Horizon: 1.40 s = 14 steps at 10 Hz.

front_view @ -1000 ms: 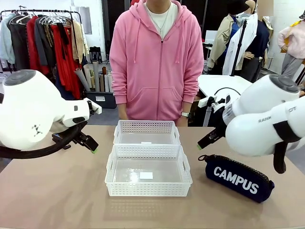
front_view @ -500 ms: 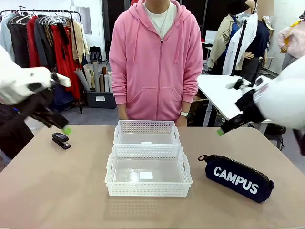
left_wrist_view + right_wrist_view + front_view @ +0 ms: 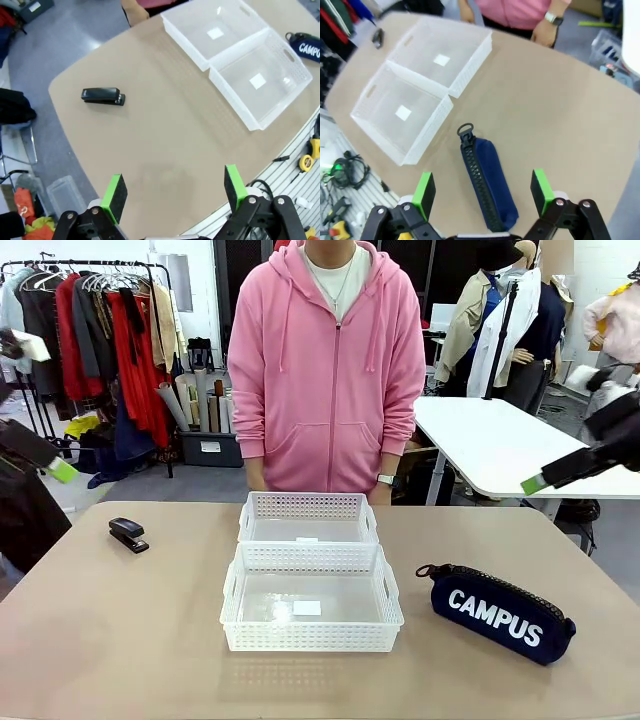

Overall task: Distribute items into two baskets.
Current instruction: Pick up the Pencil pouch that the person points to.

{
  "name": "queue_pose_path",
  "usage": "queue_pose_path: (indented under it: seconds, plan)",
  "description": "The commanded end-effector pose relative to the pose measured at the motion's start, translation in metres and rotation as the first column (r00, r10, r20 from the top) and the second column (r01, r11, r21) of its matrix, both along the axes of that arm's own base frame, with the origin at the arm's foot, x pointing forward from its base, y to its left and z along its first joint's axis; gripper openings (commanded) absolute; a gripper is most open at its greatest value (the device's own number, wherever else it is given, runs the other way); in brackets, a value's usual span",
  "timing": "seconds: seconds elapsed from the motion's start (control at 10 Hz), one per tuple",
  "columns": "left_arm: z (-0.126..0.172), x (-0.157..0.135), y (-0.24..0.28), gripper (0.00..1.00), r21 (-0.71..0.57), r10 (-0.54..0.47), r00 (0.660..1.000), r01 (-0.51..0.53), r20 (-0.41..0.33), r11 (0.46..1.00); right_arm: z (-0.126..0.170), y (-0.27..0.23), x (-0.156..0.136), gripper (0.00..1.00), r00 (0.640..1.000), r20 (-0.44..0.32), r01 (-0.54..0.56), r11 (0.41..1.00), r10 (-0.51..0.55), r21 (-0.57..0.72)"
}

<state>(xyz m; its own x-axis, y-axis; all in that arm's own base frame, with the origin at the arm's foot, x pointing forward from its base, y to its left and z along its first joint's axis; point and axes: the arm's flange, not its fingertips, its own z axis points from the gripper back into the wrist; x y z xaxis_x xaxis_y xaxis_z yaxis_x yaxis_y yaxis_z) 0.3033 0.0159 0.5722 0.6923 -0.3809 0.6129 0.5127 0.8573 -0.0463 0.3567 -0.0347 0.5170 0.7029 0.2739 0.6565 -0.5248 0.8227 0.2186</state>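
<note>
Two white lattice baskets stand end to end mid-table: the near basket (image 3: 310,638) (image 3: 239,111) (image 3: 422,145) and the far basket (image 3: 308,505) (image 3: 184,42) (image 3: 470,70), both empty. The black stapler (image 3: 128,534) (image 3: 103,96) (image 3: 378,37) lies at the table's far left. At the right lies the navy CAMPUS pouch (image 3: 500,613) (image 3: 492,175) (image 3: 306,46). My left gripper (image 3: 60,470) (image 3: 174,187) hangs open, high beyond the left edge. My right gripper (image 3: 535,483) (image 3: 482,191) is open, high above the pouch's side.
A person in a pink hoodie (image 3: 330,370) stands at the far side, a watch-wearing hand (image 3: 547,25) at the table edge. A clothes rack (image 3: 90,330) and a white table (image 3: 490,440) stand behind. Bare tabletop (image 3: 120,640) surrounds the baskets.
Both arms have swung up and outward, away from the baskets, towards the picture's side edges. The stapler has come into sight. Baskets and pouch have not moved.
</note>
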Motion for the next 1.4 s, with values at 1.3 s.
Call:
queue_pose_path:
  seconds: [1.3]
  plan:
    - [0.009,0.0,0.043,1.0,-0.155,-0.103,0.989,0.118,0.105,0.981,0.028,-0.043,-0.039,1.0,0.999,0.039,0.023,0.993,-0.027,0.119]
